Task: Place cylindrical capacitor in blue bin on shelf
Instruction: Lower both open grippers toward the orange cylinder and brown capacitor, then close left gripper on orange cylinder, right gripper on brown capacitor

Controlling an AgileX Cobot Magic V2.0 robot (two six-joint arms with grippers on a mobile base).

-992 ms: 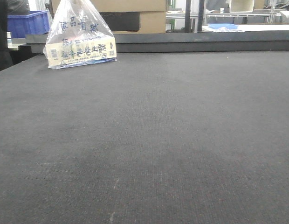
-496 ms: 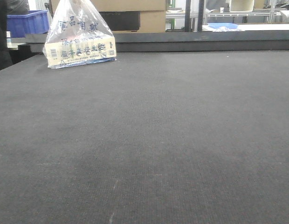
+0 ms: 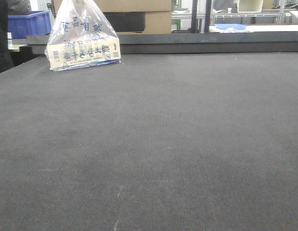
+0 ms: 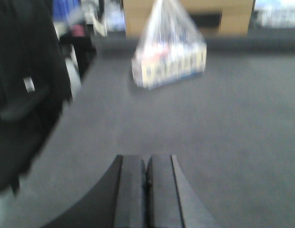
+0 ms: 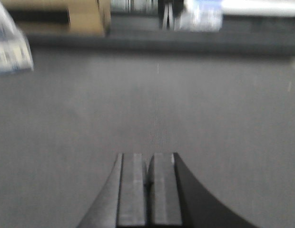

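Note:
The cylindrical capacitor is out of view in every frame. The shelf and its blue bin cannot be made out with certainty. My left gripper [image 4: 146, 164] is shut, its two dark fingers pressed together with nothing between them, low over the dark table mat [image 4: 223, 123]. My right gripper [image 5: 148, 161] is likewise shut and empty above the same mat [image 5: 223, 118]. Neither gripper appears in the front view. Both wrist views are blurred.
A clear plastic bag of small printed boxes [image 3: 83, 41] stands at the table's back left, also in the left wrist view [image 4: 169, 52]. Behind the table are cardboard boxes [image 3: 156, 14], a blue crate [image 3: 26, 21] at far left and metal racking [image 3: 240, 17] at far right.
The front view has shifted very slightly, so the bag and background sit a touch differently. Nothing on the table has moved.

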